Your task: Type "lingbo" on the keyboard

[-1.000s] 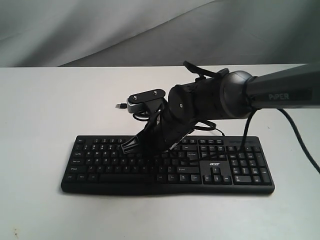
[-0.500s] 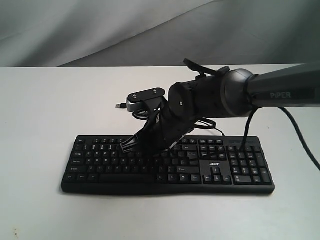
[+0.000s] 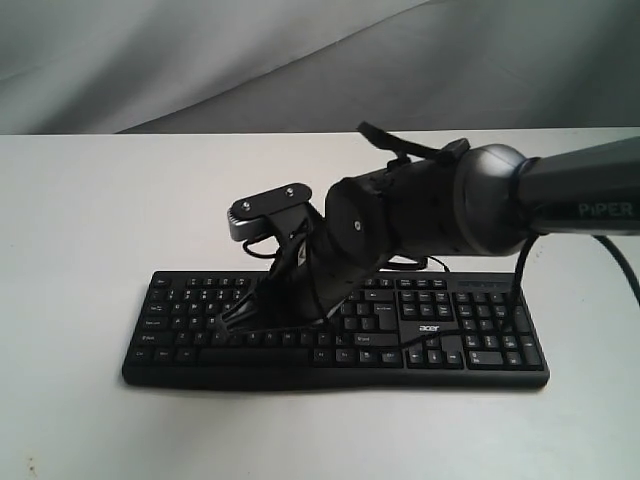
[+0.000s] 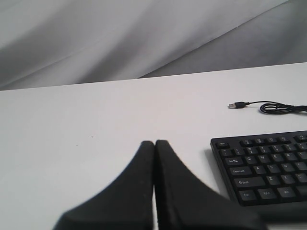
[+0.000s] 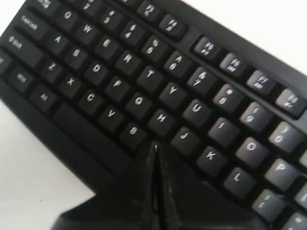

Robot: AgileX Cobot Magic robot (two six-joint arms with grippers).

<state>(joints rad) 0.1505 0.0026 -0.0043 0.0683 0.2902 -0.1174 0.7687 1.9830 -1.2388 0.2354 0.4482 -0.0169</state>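
Right arm (image 3: 420, 215) low over the keyboard (image 3: 470, 340), which lies toward the front of the white table (image 3: 80, 200).

From the exterior view we lose the keyboard's middle rows behind the arm. Its cable (image 4: 280, 108) reads clearly only from the left wrist (looped on the table behind the keyboard, plug lying free). Bare table stays open all round the keyboard. The right gripper (image 5: 154, 148), fingers pressed together, has its tip at the bottom letter row beside B, hiding the key beneath; we cannot tell whether it touches. The left gripper (image 4: 154, 143), fingers likewise together, sits over bare table off the Caps Lock end.
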